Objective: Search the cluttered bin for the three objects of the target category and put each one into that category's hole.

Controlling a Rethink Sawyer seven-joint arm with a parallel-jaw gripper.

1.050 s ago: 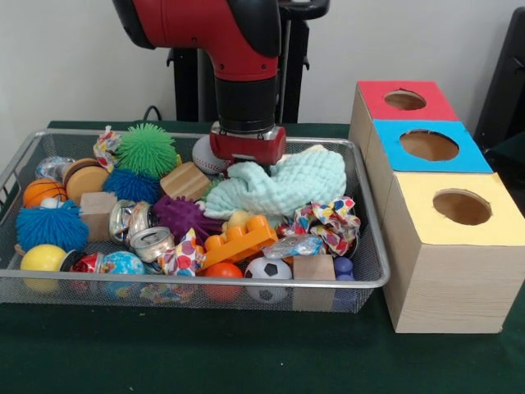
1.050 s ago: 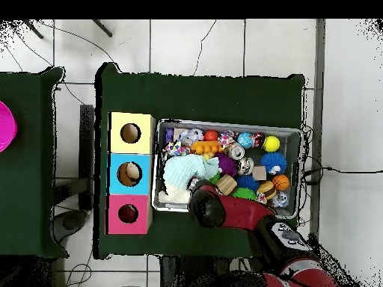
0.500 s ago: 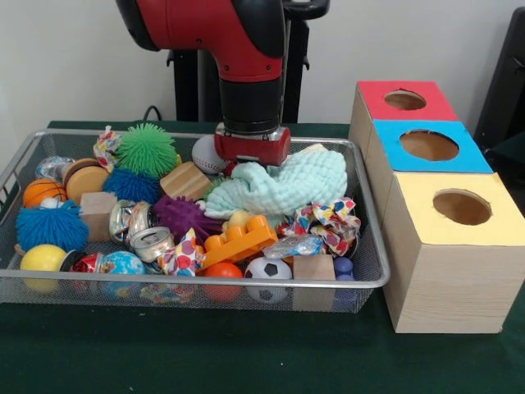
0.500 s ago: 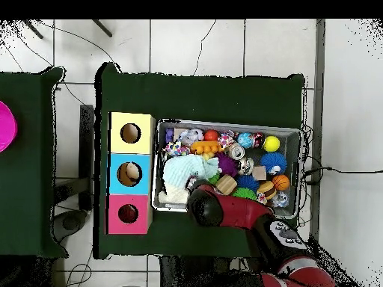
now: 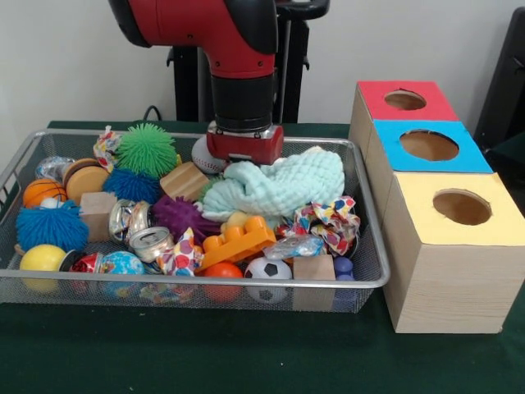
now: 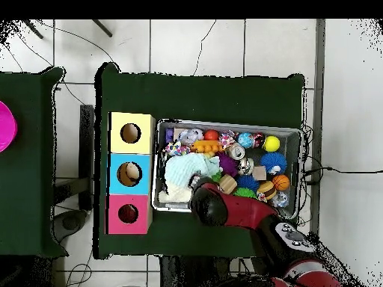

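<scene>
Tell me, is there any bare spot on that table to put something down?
Yes: the green cloth in front of the wire bin and boxes lies bare. The bin is packed with toys edge to edge, with the gripper low at the mint cloth.

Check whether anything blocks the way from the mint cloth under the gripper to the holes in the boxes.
Only the wire bin's right wall stands between the mint cloth and the boxes; the cloth must go up over it. The red, blue and yellow holes are open on top. The gripper sits at the cloth's left end.
</scene>
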